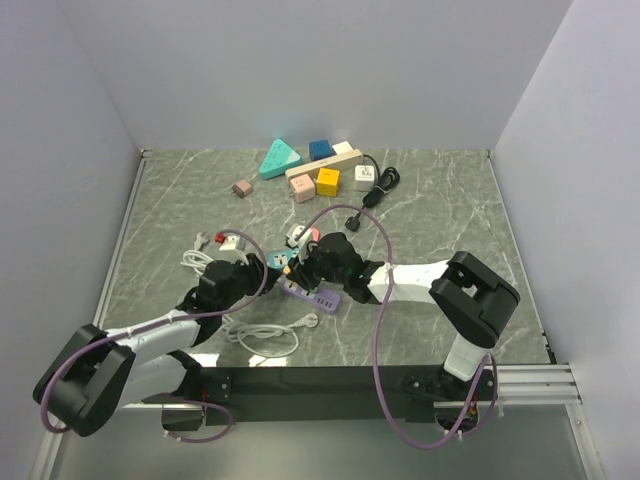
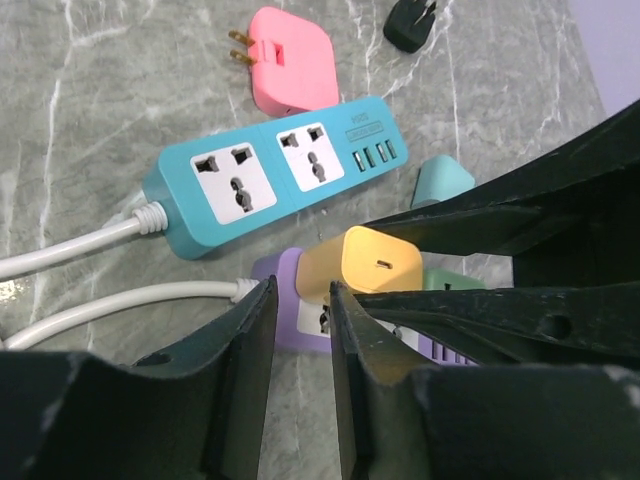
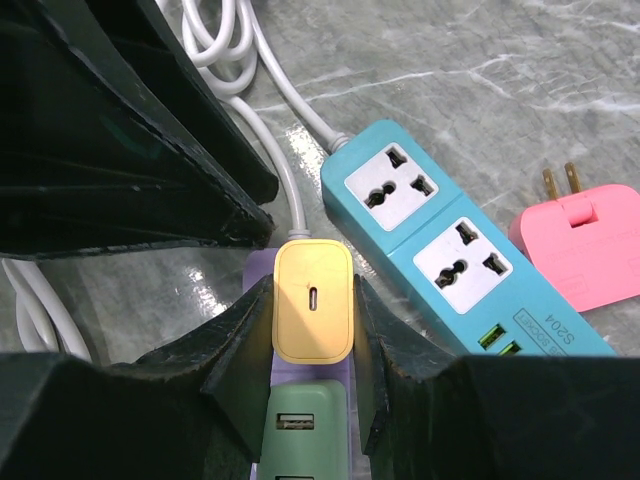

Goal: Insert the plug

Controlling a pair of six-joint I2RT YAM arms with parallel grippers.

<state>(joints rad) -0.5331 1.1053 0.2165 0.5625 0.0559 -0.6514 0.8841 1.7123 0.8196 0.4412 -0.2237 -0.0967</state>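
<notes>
Plug (image 3: 313, 315), yellow: light, rigid, prob. slippery plastic; clamped at flat sides by right pincer (image 3: 312, 300). Left pincer (image 2: 300, 290) is part open.

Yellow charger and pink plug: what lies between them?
The teal strip lies between the yellow charger and the pink plug. Both wrist views show this, the right wrist view most clearly.

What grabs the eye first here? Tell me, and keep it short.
The yellow charger stands out first, clamped in the right gripper at the purple power strip, near the middle of the table. Beside it lies a teal power strip. A pink plug lies loose on the teal strip's other side, prongs bare.
</notes>
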